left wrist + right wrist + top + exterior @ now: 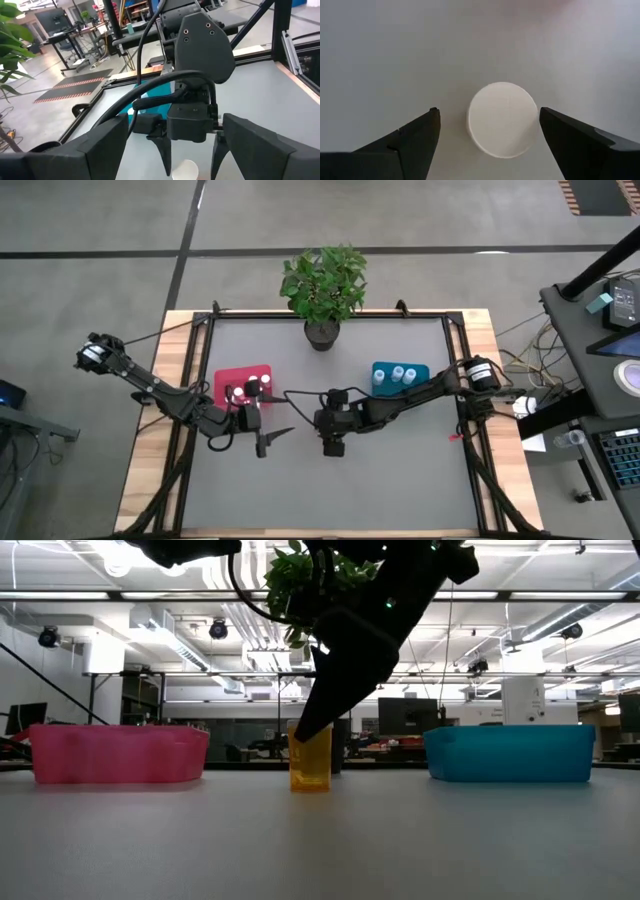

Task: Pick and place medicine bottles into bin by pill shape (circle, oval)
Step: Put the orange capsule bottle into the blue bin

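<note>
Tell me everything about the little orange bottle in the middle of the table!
The orange bottle is small, round and see-through, like plastic, with a flat white cap. It stands upright on the grey table, between the red and blue bins. The right hand hangs just above it, fingers open either side of the cap, not touching.
</note>
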Motion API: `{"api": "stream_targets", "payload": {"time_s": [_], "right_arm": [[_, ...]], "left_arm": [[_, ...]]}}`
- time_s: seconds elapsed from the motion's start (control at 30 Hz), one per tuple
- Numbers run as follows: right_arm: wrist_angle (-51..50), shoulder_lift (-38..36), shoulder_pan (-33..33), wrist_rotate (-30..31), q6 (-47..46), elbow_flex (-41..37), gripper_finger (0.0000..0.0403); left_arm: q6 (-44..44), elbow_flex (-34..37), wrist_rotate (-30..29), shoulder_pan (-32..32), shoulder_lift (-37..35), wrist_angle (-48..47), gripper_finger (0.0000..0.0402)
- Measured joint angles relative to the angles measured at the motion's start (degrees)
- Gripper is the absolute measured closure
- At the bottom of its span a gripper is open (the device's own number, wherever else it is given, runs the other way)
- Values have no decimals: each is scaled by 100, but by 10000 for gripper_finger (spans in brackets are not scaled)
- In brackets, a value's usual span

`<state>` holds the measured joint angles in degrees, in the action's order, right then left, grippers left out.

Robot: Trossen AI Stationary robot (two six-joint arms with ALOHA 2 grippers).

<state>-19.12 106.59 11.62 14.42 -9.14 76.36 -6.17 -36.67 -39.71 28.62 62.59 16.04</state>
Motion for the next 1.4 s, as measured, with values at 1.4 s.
{"api": "stream_targets", "payload": {"time_s": [1.4], "right_arm": [[-15,-180,-39,12,-24,-2,197]], "left_arm": [[136,31,-1,0,0,21,98]]}}
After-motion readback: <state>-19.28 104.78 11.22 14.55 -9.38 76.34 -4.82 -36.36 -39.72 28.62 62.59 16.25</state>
